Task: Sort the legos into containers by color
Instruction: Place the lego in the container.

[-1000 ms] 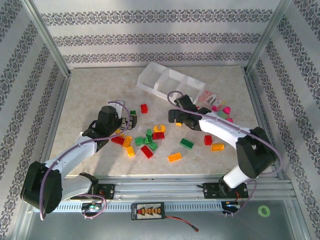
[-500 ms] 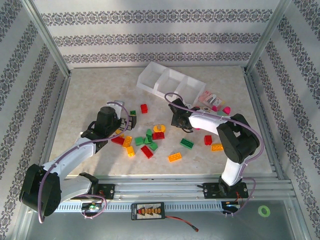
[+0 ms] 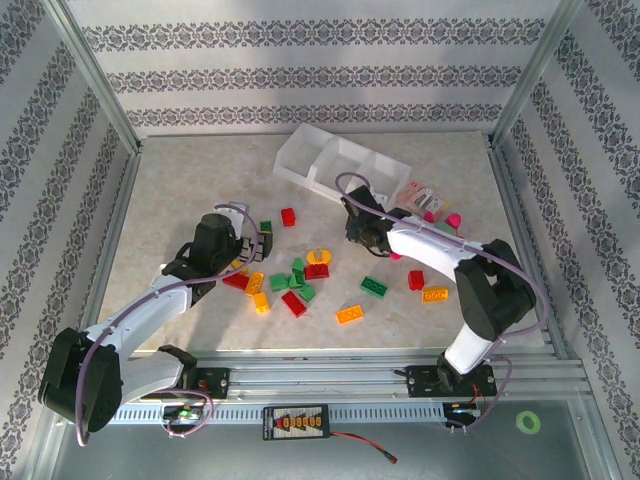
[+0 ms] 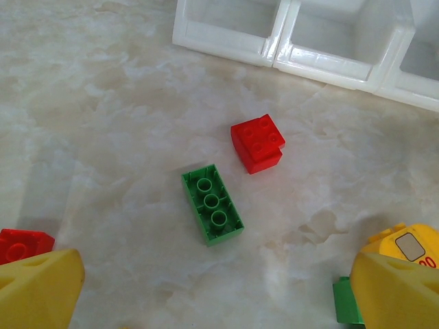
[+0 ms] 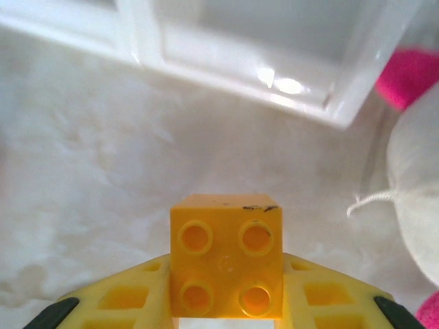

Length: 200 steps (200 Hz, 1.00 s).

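right pincer (image 5: 226, 310) now around yellow lego (image 5: 226, 255)

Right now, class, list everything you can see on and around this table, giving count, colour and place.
Table: one, pale marbled, under everything.
Tray: one, translucent white, three compartments, far middle.
Loose legos: roughly fifteen, red, green and orange, scattered mid-table.
Held brick: one, yellow, gripped close to the tray.
Pink pieces: a few, pink, right of the tray beside a clear packet.
Tape ring: one, green, near ledge, right.
Left gripper: one, yellow-fingered, open, over the left-hand legos.
Right gripper: one, yellow-fingered, shut on the held brick.
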### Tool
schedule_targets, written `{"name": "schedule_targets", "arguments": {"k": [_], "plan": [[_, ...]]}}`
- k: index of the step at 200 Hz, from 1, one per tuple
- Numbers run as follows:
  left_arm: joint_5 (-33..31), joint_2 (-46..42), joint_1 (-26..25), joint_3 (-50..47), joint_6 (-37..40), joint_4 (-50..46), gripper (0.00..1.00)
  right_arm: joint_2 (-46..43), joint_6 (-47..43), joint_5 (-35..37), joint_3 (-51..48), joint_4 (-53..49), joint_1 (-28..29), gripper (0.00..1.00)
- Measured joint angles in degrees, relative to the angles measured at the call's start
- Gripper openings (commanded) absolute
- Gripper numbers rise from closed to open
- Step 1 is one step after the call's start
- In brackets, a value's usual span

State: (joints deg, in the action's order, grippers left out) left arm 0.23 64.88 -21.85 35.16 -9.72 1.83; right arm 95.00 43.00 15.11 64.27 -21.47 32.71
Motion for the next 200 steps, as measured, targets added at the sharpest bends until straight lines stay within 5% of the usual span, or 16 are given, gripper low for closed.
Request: {"name": "schedule_targets", "arguments": {"k": [83, 135, 200], "plan": [[-0.7, 5.8, -2.9, 0.1, -4.2, 0.1, 0.99, 9.3, -11.5, 2.2, 13.9, 2.9, -8.8, 0.24], [-1.6, 6.9, -3.0, 2.0, -7.0, -0.8, 0.99, 18.6, -17.0, 0.4, 19.9, 3.2, -10.6, 0.32], [-3.8, 10.6, -3.0, 7.6, -10.6, -7.5, 0.99, 17.4, -21.1, -0.6, 19.8, 4.0, -10.8, 0.81]]}}
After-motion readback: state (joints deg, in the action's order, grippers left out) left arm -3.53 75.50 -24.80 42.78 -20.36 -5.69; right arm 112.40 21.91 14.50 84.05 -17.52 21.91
